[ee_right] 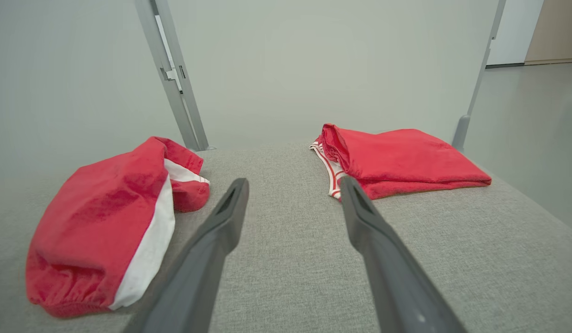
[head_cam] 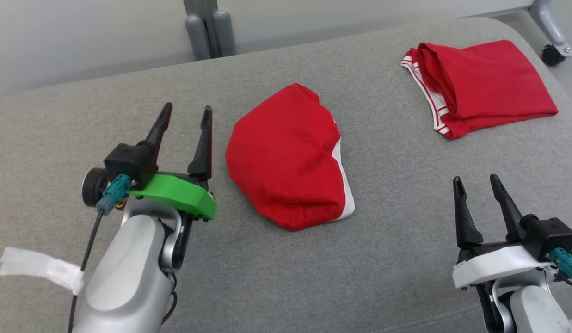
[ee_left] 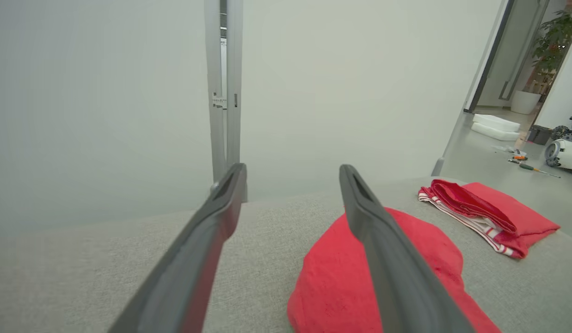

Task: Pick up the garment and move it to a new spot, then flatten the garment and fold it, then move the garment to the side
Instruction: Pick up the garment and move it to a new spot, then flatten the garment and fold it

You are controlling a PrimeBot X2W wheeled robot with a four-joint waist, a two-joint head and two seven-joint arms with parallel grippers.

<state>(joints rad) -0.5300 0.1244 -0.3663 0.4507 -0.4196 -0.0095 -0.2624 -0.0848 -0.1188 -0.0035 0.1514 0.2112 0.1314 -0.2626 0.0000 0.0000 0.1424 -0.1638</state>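
A red garment (head_cam: pixel 286 157) with a white side stripe lies crumpled in the middle of the grey cushioned surface (head_cam: pixel 276 277); it also shows in the left wrist view (ee_left: pixel 341 286) and the right wrist view (ee_right: pixel 101 222). My left gripper (head_cam: pixel 186 113) hovers just left of it, open, with nothing between its fingers. My right gripper (head_cam: pixel 476 182) stands open at the lower right, apart from both garments and holding nothing. A second red garment (head_cam: pixel 484 85) with white trim lies folded at the far right corner.
The folded red garment (ee_right: pixel 396 159) sits near the surface's far right edge. A grey metal post (head_cam: pixel 209 27) and a pale wall stand behind the surface. A castor wheel (head_cam: pixel 553 53) shows on the floor at the top right. White tape (head_cam: pixel 40 268) hangs by my left forearm.
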